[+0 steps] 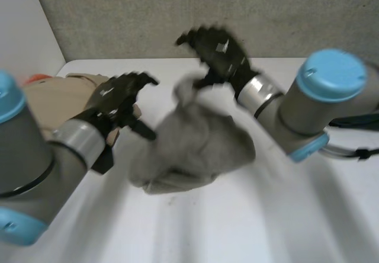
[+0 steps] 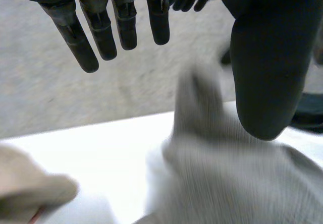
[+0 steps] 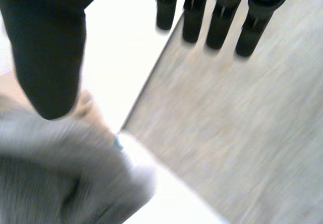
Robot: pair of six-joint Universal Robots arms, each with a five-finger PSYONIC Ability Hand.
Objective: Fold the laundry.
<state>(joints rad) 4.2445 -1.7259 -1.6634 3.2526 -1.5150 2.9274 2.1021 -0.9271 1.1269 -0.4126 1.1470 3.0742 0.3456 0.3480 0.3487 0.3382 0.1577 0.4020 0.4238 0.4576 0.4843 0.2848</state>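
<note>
Black left hand (image 1: pixel 115 102), nearest me: spread, empty. Right hand (image 1: pixel 222 53): spread too. Crumpled grey knit garment (image 1: pixel 195 143): soft, light; I'd pinch its raised far peak.

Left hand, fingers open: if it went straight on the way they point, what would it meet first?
Probably the raised peak of the grey cloth, just beyond the left hand; depth is unclear, so it might pass above it toward the grey wall.
</note>
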